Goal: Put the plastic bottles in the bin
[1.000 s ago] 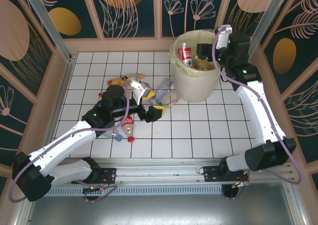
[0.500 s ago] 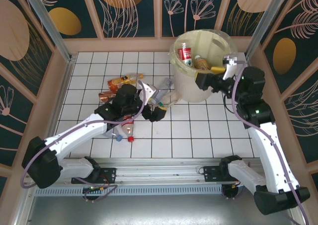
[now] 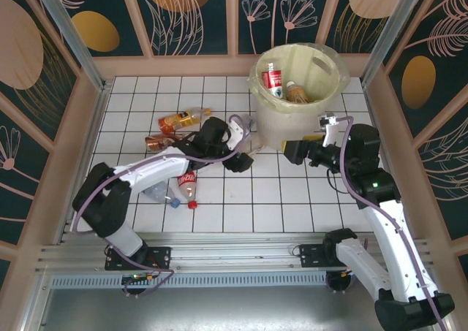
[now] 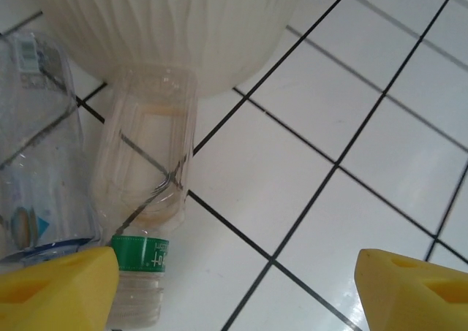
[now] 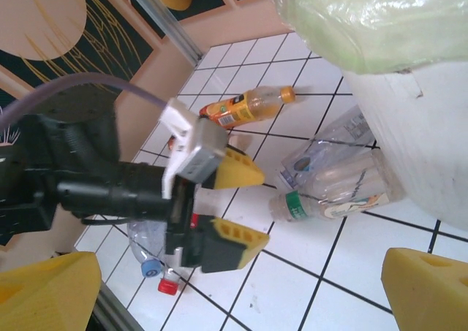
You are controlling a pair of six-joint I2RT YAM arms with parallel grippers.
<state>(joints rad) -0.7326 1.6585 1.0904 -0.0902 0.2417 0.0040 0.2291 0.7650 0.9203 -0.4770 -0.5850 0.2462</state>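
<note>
— Lying which way from the left jaws, that clear green-banded plastic bottle (image 4: 146, 192)?
— It's lying ahead, leftward, lengthwise, neck nearest, base touching the cream round bin (image 4: 183, 31); jaws are standing spread.

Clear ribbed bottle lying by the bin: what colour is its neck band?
The bottle has a green band with white print, clearest in the left wrist view.

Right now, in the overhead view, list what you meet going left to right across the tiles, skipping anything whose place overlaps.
orange bottle → left end effector → bin
</note>
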